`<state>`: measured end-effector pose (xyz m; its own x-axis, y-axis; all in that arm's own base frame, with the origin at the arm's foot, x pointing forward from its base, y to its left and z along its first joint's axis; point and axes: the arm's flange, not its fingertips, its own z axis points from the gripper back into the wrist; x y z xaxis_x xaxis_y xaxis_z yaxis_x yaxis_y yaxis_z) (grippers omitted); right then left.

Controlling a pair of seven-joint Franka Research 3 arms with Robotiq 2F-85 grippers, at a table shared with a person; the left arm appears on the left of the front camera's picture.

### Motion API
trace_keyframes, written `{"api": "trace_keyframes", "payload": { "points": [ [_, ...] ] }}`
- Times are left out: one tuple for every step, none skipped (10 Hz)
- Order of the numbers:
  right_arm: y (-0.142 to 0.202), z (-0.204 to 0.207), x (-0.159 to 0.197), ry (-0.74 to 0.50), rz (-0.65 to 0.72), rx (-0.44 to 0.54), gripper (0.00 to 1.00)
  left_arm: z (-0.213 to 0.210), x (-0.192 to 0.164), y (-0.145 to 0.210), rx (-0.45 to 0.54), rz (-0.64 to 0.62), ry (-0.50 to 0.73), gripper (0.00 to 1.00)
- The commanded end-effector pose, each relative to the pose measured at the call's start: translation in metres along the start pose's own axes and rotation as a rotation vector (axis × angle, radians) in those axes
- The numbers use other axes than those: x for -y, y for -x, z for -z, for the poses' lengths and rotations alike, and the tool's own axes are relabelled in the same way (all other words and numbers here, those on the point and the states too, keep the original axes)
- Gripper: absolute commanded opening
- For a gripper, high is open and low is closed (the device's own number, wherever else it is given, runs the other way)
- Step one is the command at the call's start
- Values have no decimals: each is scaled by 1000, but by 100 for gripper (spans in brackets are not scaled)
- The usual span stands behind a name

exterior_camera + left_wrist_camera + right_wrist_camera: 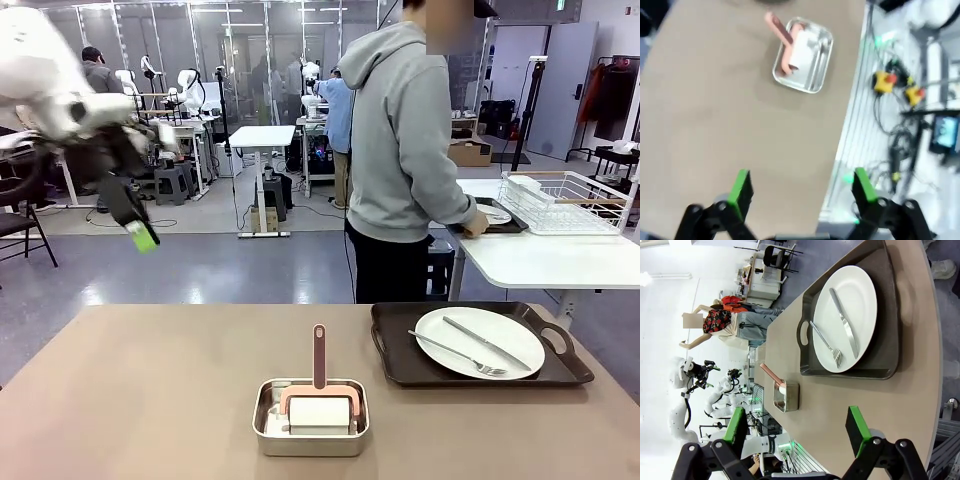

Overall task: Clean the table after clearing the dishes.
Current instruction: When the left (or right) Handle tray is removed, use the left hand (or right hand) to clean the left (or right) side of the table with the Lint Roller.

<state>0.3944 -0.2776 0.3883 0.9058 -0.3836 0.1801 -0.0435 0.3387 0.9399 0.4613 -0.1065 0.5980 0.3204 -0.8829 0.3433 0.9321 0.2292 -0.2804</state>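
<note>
Hovering high above the table's left end, the left gripper (140,232) stands wide and empty, probably because the table (150,400) cannot be wiped while dishes sit on it. At the middle of the near edge, a steel pan (262,425) holds a pink-handled scrubber (319,365), its handle sticking out for an easy grasp. Toward the right edge, a dark tray (385,350) carries a white plate (500,330) with fork (455,355) and knife (487,343), and the right gripper (795,427), equally wide and empty, faces them.

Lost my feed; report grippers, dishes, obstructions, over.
Left gripper open, empty; right gripper open, empty. One tray with plate, fork, knife on table. Steel pan mid-table; person at white table.
</note>
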Motion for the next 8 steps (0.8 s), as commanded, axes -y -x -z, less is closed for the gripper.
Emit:
{"api": "trace_keyframes", "payload": {
  "points": [
    [0,-1,-3,1,-2,0,100,45,4,-10,-103,132,-55,100],
    [0,-1,-3,1,-2,0,100,69,6,-23,-125,162,-35,100],
    [0,-1,-3,1,-2,0,100,83,11,-31,-124,191,-14,100],
    [0,-1,-3,1,-2,0,100,90,14,-36,-123,204,-23,100],
    [0,-1,-3,1,-2,0,100,87,17,-36,-93,206,-28,100],
    [0,-1,-3,1,-2,0,100,94,16,-46,-147,175,-1,100],
    [0,-1,-3,1,-2,0,100,94,16,-46,-147,175,-1,100],
    [0,-1,-3,1,-2,0,100,94,16,-46,-147,175,-1,100]
  ]
}}
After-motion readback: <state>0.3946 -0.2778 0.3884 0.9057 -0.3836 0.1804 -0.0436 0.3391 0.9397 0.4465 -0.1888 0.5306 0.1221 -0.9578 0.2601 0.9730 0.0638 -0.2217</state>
